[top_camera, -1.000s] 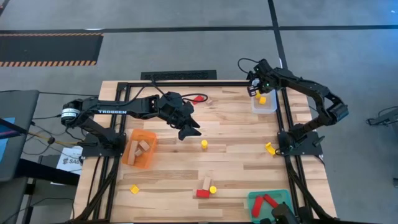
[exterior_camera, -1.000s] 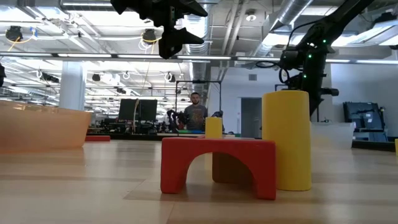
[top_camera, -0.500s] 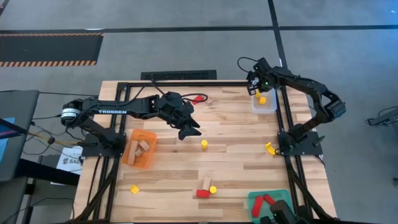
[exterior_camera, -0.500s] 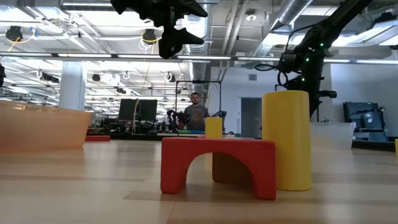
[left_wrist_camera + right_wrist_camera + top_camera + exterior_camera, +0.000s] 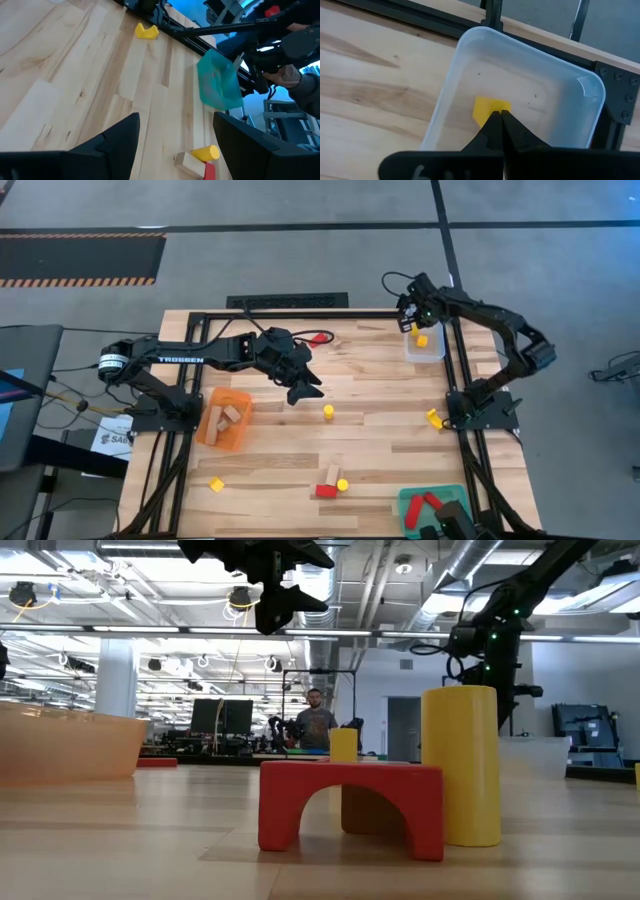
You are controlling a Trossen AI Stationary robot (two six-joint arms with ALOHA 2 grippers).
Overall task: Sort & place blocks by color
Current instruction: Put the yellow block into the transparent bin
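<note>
- Hovering above the clear tray (image 5: 425, 346), right end effector (image 5: 408, 323) has fingers pressed together, holding nothing.
- Two yellow blocks lie inside clear tray.
- Left end effector (image 5: 303, 391) open, empty, well left of clear tray, above the worktop (image 5: 370, 425).
- Other blocks: yellow cylinder (image 5: 328, 412), red arch (image 5: 350, 805), scattered on the worktop away from clear tray.

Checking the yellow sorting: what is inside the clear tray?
Two yellow blocks lie in the clear tray. The right claw, shut, hangs above and covers part of the floor.
</note>
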